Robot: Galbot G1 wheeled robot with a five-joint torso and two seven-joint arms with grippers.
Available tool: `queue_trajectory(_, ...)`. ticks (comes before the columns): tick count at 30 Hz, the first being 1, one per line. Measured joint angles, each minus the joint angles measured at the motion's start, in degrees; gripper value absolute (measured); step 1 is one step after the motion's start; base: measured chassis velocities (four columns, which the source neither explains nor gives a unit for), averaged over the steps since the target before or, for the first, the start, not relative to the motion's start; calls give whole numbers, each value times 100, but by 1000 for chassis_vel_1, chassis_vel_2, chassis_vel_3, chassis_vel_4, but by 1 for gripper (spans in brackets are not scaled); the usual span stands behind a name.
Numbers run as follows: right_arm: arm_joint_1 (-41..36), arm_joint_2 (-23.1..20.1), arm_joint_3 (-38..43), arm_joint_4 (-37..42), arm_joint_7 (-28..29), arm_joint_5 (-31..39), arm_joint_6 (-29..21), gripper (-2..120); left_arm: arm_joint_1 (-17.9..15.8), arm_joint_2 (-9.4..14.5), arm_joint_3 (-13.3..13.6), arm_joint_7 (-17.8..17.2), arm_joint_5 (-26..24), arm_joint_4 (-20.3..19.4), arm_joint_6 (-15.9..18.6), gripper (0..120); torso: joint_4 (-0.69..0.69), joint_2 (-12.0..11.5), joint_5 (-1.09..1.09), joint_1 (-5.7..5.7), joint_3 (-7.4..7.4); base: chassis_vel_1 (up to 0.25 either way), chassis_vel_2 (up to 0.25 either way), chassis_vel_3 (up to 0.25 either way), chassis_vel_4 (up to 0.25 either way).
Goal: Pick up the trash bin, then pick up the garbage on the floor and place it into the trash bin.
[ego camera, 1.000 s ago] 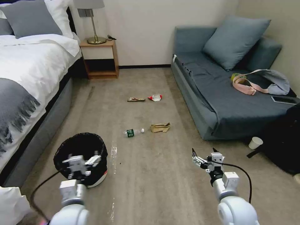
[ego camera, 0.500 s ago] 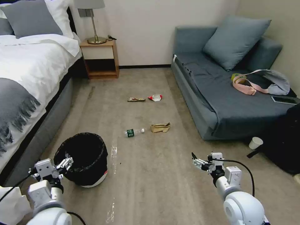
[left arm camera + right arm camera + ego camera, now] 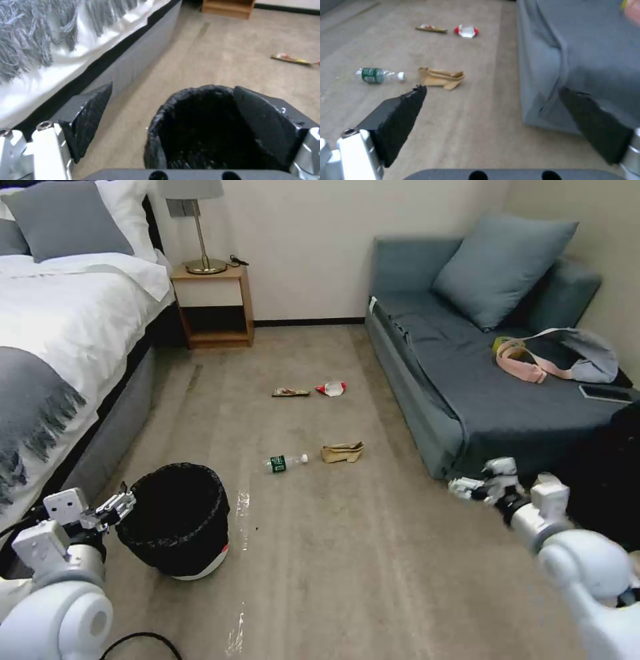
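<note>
The trash bin (image 3: 180, 533), round and black with a crinkly liner and a pale base, stands on the carpet near the bed; its mouth also shows in the left wrist view (image 3: 200, 130). My left gripper (image 3: 119, 503) is open just beside the bin's left rim, holding nothing, its jaws wide apart (image 3: 172, 87). The garbage lies farther out on the floor: a clear bottle (image 3: 285, 463) (image 3: 378, 75), a brown paper bag (image 3: 343, 452) (image 3: 440, 78), a red-and-white packet (image 3: 331, 389) (image 3: 466, 30) and a flat wrapper (image 3: 291, 392) (image 3: 291, 59). My right gripper (image 3: 467, 488) hangs open and empty (image 3: 491, 90) by the sofa's front corner.
A bed (image 3: 60, 333) runs along the left and a grey sofa (image 3: 480, 393) along the right, with carpet between them. A wooden nightstand (image 3: 213, 307) stands against the far wall. A black bag (image 3: 607, 473) sits on the floor at the far right.
My left arm swung from over the bin to its left side. My right arm moved right and forward, toward the sofa. The bin and the litter stayed put.
</note>
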Motion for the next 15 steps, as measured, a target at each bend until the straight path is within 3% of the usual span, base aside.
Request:
queue_trajectory(1, 65, 14, 57, -53, -38, 167, -1, 100, -63, 46, -2, -54, -52, 124, 20, 98, -3, 0, 9, 0, 0, 0, 0, 0, 0)
queue_trajectory(2, 189, 4, 187, -146, -130, 394, 42, 100, -69, 61, 10, -64, -94, 177, 33, 98, 0, 0, -14, 0, -1, 0, 0, 0, 0)
queue_trajectory(3, 241, 5, 240, -198, -187, 519, 69, 100, -50, 82, 23, -64, -135, 184, 46, 98, 1, 0, -13, 0, -1, 0, 0, 0, 0)
queue_trajectory(4, 245, 26, 240, -223, -215, 567, 72, 100, -41, 109, 28, -64, -150, 197, 55, 98, 1, 0, 8, 0, 0, 0, 0, 0, 0)
queue_trajectory(7, 214, 86, 399, -262, -420, 873, 208, 100, -61, 168, 34, -60, -164, 286, 76, 98, 0, 0, -10, 0, 0, 0, 0, 0, 0)
queue_trajectory(15, 177, 332, 436, -315, -562, 1048, 292, 100, -322, 383, 46, -83, -260, 658, 162, 98, 1, 0, -2, 0, 0, 0, 0, 0, 0)
